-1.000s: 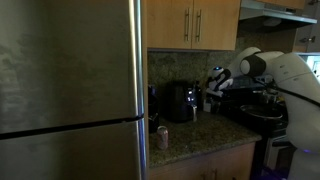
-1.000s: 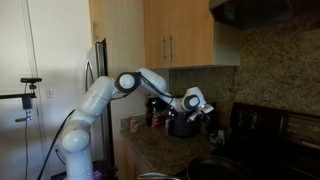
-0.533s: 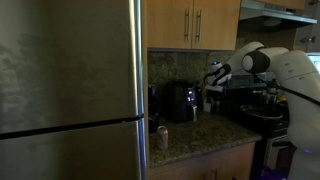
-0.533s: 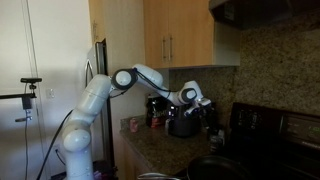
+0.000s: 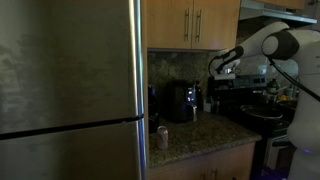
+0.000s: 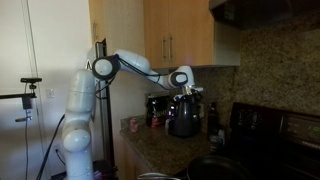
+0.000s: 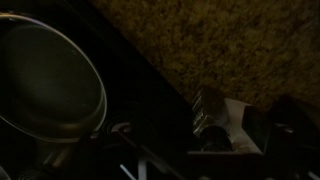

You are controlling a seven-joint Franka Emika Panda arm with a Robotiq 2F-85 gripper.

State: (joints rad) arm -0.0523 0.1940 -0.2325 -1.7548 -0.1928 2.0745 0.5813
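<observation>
My gripper (image 5: 214, 68) hangs in the air above the granite counter (image 5: 195, 135), about level with the top of a black appliance (image 5: 181, 101) and up near the wooden cabinets (image 5: 195, 22). In the exterior view from the opposite side the gripper (image 6: 187, 92) is just over the black appliance (image 6: 183, 120). The wrist view is very dark. It shows a small jar by the stove edge and nothing gripped, so the jaws stand open. A round pan (image 7: 45, 85) lies below at the left, beside the speckled counter (image 7: 220, 40).
A tall steel fridge (image 5: 70, 90) fills the left. A small can (image 5: 162, 137) stands near the counter edge. A stove with a dark pan (image 5: 262, 112) is at the right. Bottles (image 6: 212, 118) stand by the backsplash, and a range hood (image 6: 270, 12) hangs above.
The arm has risen further up toward the cabinets and swung sideways. The jaws have opened, with nothing carried up.
</observation>
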